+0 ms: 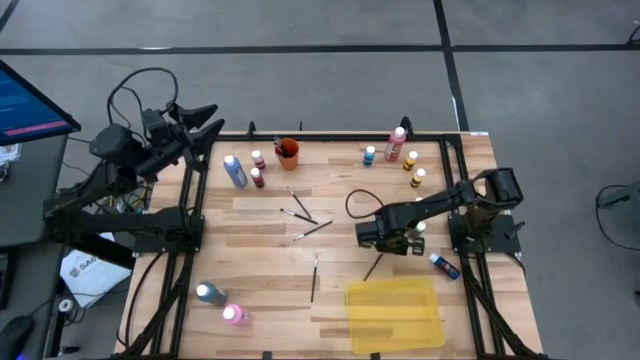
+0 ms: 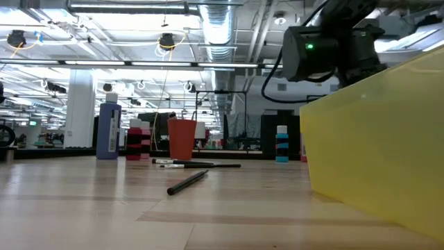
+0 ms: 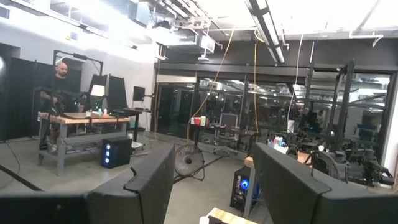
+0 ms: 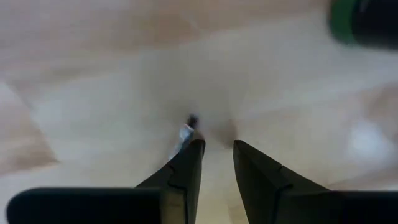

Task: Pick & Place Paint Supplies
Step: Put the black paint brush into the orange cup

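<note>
Your right end effector [image 1: 385, 240] is low over the table [image 1: 260, 270], just beyond the tray's [image 1: 393, 315] far edge. Its fingers stand slightly apart with a brush [image 4: 186, 132] tip just outside the left one, with nothing clamped. The left end effector [image 1: 205, 120], fingers apart, waits off the far-left corner. Bottles [image 1: 235, 172] remain scattered.

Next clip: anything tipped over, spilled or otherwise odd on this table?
No spill or damage visible. One blue paint bottle lies on its side near the right edge, above the yellow tray, while the other bottles stand upright. Paintbrushes lie scattered at different angles mid-table. The right claw is low beside one brush.
</note>
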### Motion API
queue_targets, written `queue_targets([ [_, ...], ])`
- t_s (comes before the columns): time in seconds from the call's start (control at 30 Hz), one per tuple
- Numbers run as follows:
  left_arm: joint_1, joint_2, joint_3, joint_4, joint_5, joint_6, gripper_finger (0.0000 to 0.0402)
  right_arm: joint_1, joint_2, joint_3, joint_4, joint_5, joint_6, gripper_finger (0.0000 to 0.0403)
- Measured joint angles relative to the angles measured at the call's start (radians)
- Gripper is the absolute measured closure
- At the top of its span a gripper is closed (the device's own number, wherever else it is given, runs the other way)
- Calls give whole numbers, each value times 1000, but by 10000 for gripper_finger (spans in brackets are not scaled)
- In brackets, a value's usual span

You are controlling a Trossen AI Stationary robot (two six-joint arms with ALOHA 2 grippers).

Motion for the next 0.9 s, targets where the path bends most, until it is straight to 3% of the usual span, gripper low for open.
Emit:
queue_targets([
  [0.27, 0, 11, 0, 5, 1, 0, 190, -51, 2, 23, 23, 60, -54, 312],
  [0.63, 0, 11, 0, 12, 2, 0, 190, -106, -1, 33, 38, 38, -148, 312],
  [0.9, 0, 11, 0, 19, 5, 0, 190, -94, -6, 105, 46, 80, -139, 312],
])
